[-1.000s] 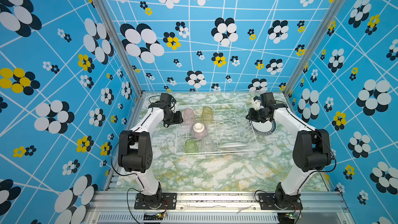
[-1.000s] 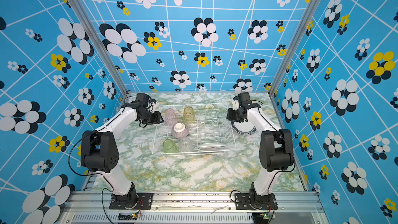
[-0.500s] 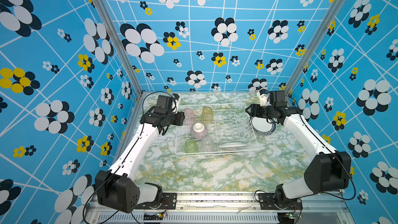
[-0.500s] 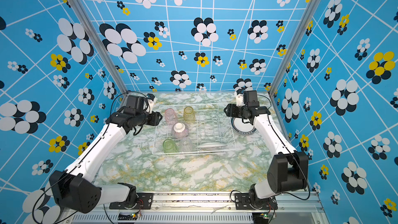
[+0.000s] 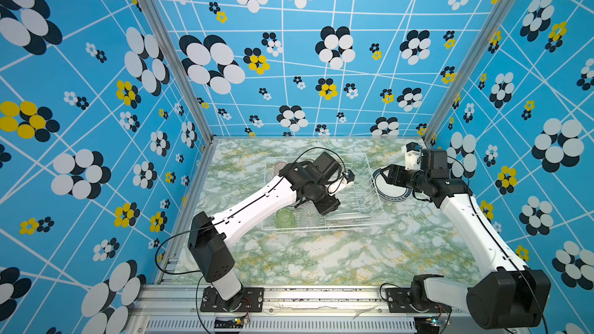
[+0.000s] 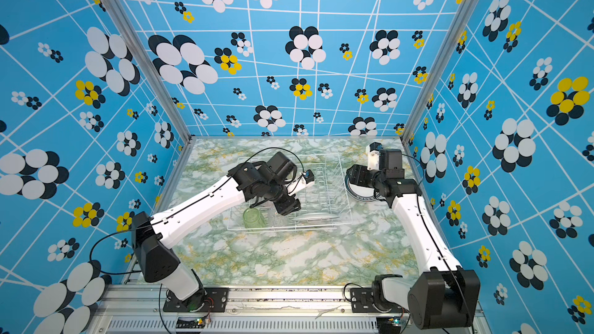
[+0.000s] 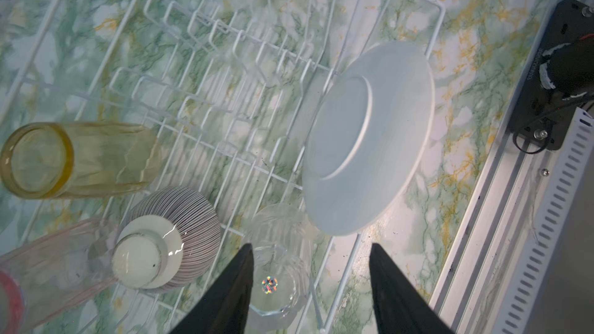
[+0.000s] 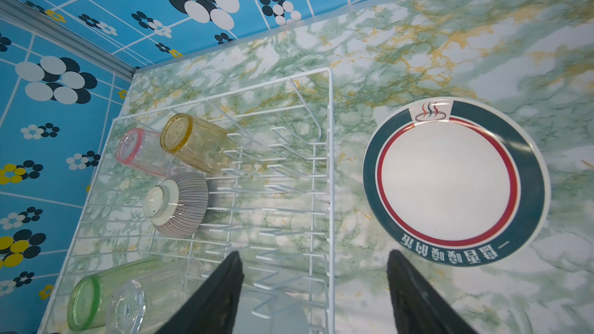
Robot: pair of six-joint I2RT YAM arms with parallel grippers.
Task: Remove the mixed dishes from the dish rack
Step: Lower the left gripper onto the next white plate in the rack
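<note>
- My left claw (image 7: 310, 247) is open, empty, over the clear tumbler (image 7: 279, 236), lower middle of frame, inside the dish rack (image 7: 209, 27).
- Right claw (image 8: 315, 255) open, empty.
- Glass: probably light, slick, brittle; I'd pinch its ribbed wall.

Green-veined marble tabletop (image 5: 321, 258), blue flower-patterned walls (image 5: 96, 91), aluminium front rail (image 5: 321, 295)

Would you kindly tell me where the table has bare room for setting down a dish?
The widest bare patch is the table between the rack and the front rail. A narrower strip lies left of the rack, under the left arm. Right of the rack is crowded: stacked plates and the right gripper.
</note>
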